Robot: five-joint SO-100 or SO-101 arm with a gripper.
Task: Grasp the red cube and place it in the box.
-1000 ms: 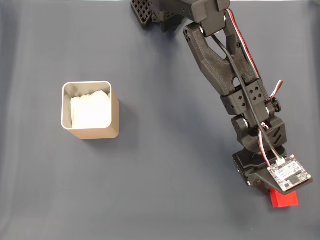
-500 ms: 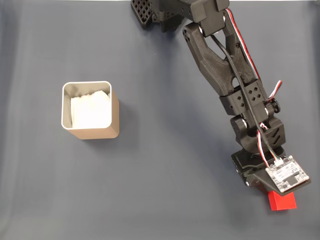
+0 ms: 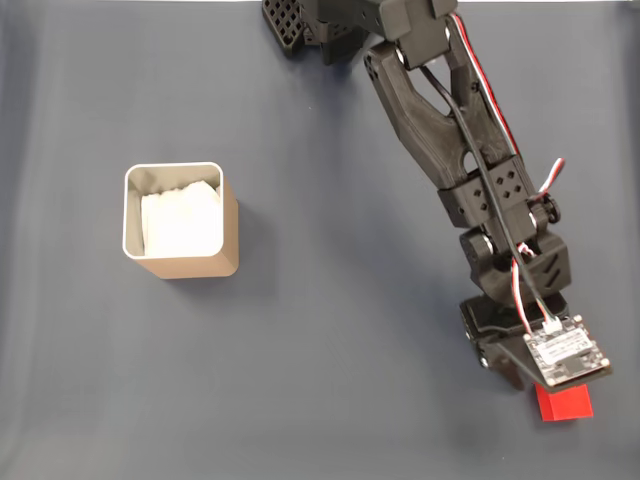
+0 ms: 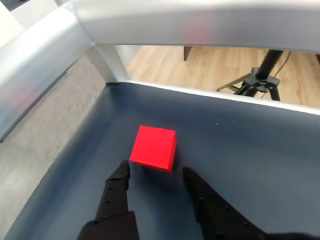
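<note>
The red cube (image 4: 153, 148) sits on the dark mat near the table's edge, just ahead of the gripper (image 4: 155, 171), whose fingers are spread apart and not yet around it. The box (image 3: 228, 232) is way off left in the fixed view.

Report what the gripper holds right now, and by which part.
Nothing: the gripper is open, its fingertips just short of the red cube on the table.
</note>
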